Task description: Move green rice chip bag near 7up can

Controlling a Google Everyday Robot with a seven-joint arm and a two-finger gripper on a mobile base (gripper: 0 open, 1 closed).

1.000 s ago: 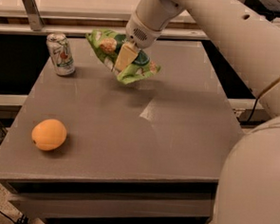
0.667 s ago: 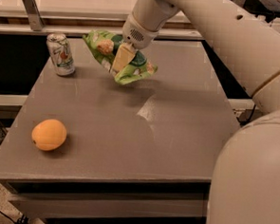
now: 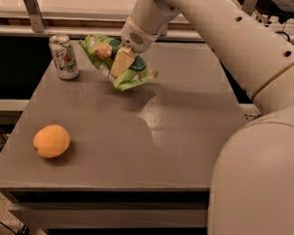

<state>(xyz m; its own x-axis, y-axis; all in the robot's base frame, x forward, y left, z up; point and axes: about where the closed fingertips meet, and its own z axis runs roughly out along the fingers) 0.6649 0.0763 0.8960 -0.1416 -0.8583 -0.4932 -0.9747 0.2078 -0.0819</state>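
Observation:
The green rice chip bag (image 3: 102,51) is a crinkly light-green pouch with a dark-green label and tan chip pictures. It hangs tilted just above the grey table (image 3: 150,139), at the back left of centre. My gripper (image 3: 120,64) is starting to open on the bag's middle, one pale finger lying across its front. The 7up can (image 3: 64,56) stands upright at the table's back left corner, a short gap to the left of the bag. My white arm reaches in from the upper right.
A round orange fruit (image 3: 51,141) lies near the table's front left. A pale counter edge (image 3: 67,31) runs behind the table. My robot's white body (image 3: 262,186) fills the lower right.
My gripper has carried the bag a little to the left, closer to the can. The can and the orange have not moved.

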